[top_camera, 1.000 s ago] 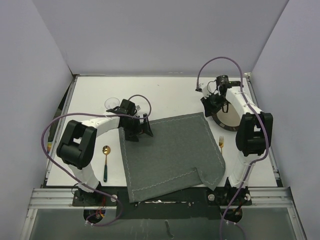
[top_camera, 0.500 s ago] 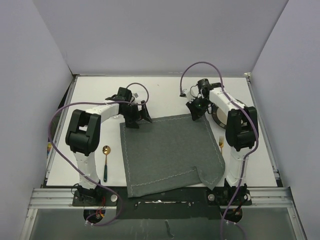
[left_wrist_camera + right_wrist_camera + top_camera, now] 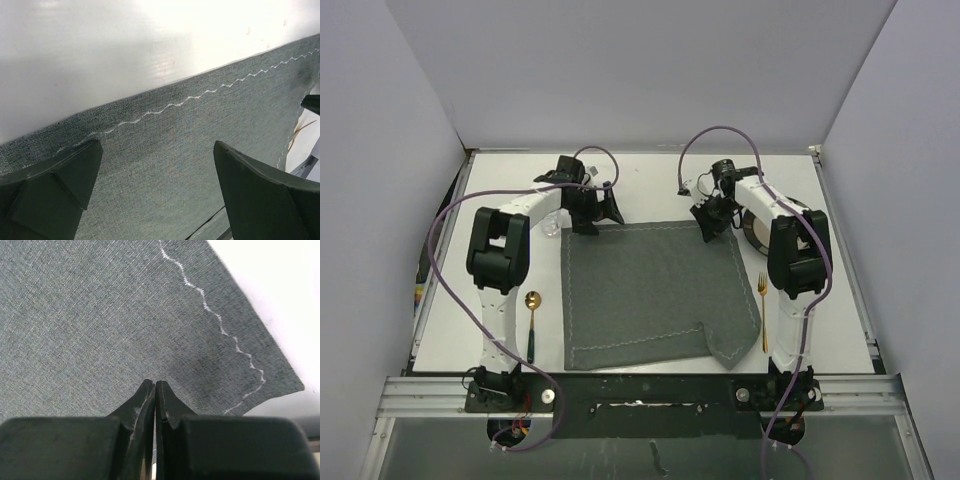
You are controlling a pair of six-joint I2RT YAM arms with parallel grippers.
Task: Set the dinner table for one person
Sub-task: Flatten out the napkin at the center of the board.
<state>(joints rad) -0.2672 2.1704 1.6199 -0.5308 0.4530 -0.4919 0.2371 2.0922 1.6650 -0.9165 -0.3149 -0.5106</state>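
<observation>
The dinner table (image 3: pixel 660 185) is a white tabletop. A dark grey stitched placemat (image 3: pixel 655 290) lies flat on its middle, with the near right corner (image 3: pixel 725 340) folded over. My left gripper (image 3: pixel 591 213) stands open over the mat's far left edge. In the left wrist view the left gripper (image 3: pixel 156 150) has only cloth (image 3: pixel 165 165) under its wide jaws. My right gripper (image 3: pixel 710 226) is shut, tips down on the mat's far right corner. The right wrist view shows the right gripper (image 3: pixel 155 383) with its fingers pressed together on flat cloth (image 3: pixel 90 315) and nothing between them.
A plate (image 3: pixel 756 232) sits at the right, half hidden behind the right arm. A clear glass (image 3: pixel 551 228) stands left of the mat. A gold spoon with a green handle (image 3: pixel 532 322) lies at the near left. A gold fork (image 3: pixel 763 305) lies right of the mat.
The placemat has swung from skewed to square with the table. The left gripper moved back, staying open. The right gripper came from beside the plate onto the mat's far right corner.
</observation>
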